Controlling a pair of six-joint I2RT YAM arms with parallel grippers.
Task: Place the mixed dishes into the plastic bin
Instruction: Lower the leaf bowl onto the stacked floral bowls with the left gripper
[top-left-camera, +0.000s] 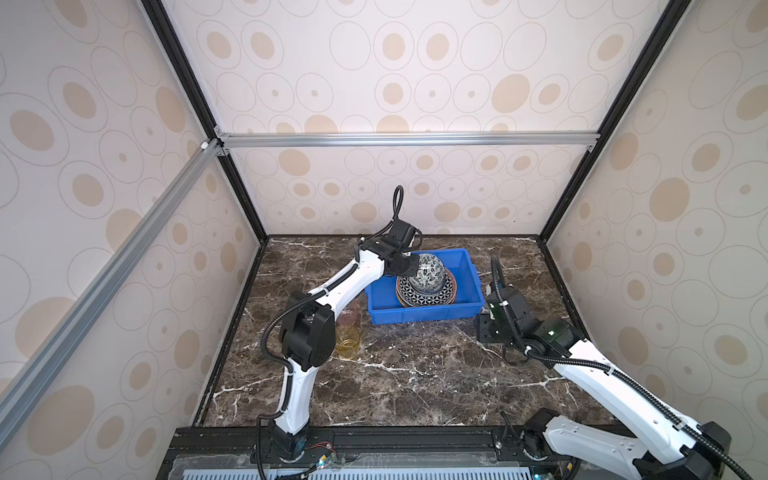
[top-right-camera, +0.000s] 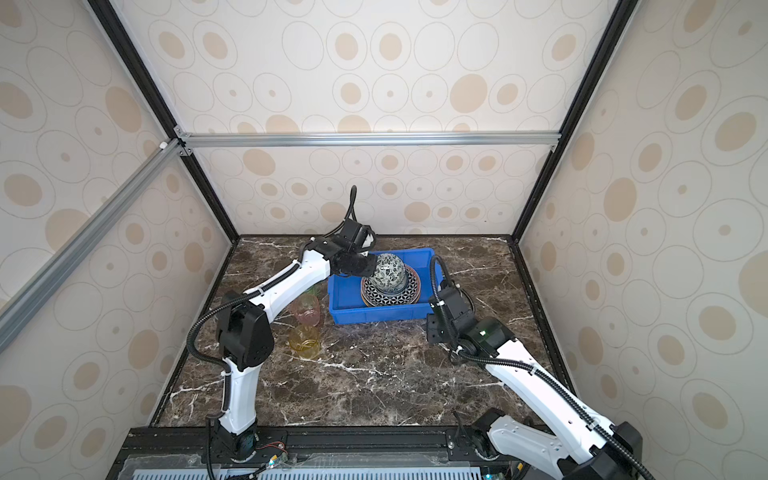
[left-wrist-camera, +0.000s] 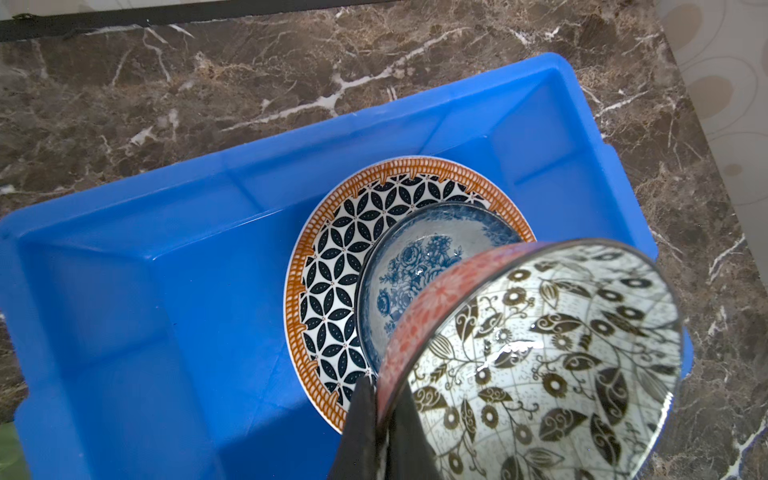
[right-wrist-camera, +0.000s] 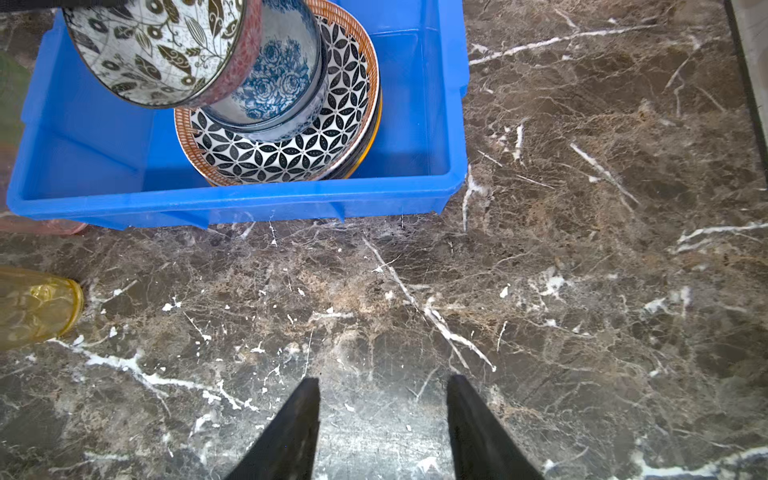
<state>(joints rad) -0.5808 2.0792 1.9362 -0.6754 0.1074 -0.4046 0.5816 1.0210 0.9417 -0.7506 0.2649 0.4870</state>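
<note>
Black-and-white bowl (left-wrist-camera: 540, 361) is gripped by its rim in the closed left gripper (left-wrist-camera: 382, 395) and tilted over the blue-floral bowl (left-wrist-camera: 407, 282), which is nested on stacked plates (left-wrist-camera: 340, 257) inside the plastic bin (left-wrist-camera: 124, 291). A pink cup (top-right-camera: 305, 309) and a yellow cup (top-right-camera: 305, 340) on the marble table (right-wrist-camera: 582, 291) are not yet placed. The right gripper (right-wrist-camera: 384, 399) is held open and empty.

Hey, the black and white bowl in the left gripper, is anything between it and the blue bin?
Yes, another bowl and some plates are in between. The left gripper holds the black and white bowl tilted over the bin, above a blue flowered bowl that sits on stacked plates. Bare bin floor lies beside them.
</note>
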